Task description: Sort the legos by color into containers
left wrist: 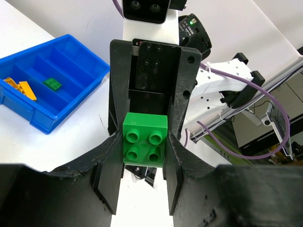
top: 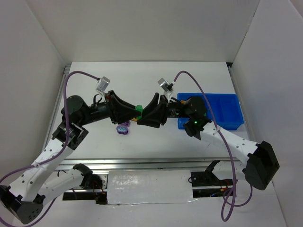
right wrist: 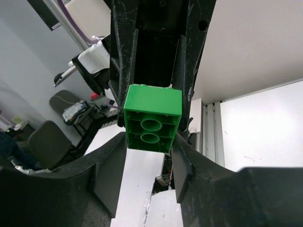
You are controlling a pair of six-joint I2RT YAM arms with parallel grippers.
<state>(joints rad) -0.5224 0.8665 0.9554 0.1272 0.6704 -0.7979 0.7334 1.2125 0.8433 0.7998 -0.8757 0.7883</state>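
Clearly, a handover in mid-air:
Brick: green lego (left wrist: pixel 145 140) held aloft between the two arms, above the table (top: pixel 142 75) and well left of the blue tray (top: pixel 227 111).
Brick's lie: studs face the left wrist camera, hollow underside faces the right wrist camera, so its stud-to-base axis runs from one arm toward the other.
Left gripper (left wrist: pixel 142 187): fingers closed tight on the brick's two side faces; it plainly carries the brick.
Right gripper (right wrist: pixel 149 165): its fingers flank the brick's lower edge, close beside it; whether they press on it or stand just off I cannot tell.
Nearer arm: both meet at the brick, but the right arm lies on the tray's side.
Turning point: in my judgement the right fingers must grip the faces left free before the left lets go.
Tray: one green piece (left wrist: pixel 52 83) lies in a middle compartment, yellow-orange pieces (left wrist: pixel 21 88) in the compartment beside it.
Table: a purple brick (top: pixel 123 128) lies below the meeting grippers.
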